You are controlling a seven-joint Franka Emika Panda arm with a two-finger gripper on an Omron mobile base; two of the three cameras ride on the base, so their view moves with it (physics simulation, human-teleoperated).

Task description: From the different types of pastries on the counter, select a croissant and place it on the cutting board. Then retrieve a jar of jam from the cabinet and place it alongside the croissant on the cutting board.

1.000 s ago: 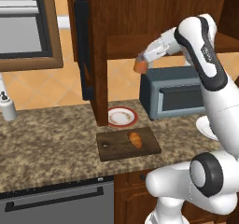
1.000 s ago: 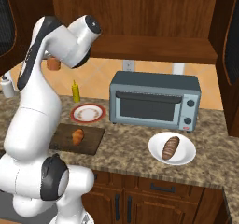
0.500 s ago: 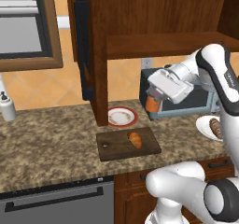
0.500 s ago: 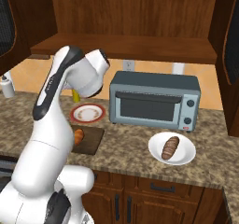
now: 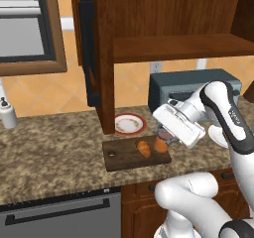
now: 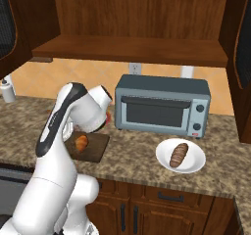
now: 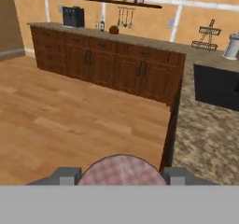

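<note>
The gripper [image 5: 162, 137] was clamped on the jar of jam [image 5: 160, 144], which hung at the right end of the cutting board [image 5: 122, 157], just beside the croissant [image 5: 144, 148]. Behind stood a toaster oven [image 6: 162, 105].

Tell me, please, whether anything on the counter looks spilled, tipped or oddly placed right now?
Nothing stands out. The croissant lies flat on the cutting board, and the gripper holds the jar of jam upright beside it.

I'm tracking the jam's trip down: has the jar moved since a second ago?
Yes. The jar has come down from beside the cabinet to the cutting board, right of the croissant.
</note>
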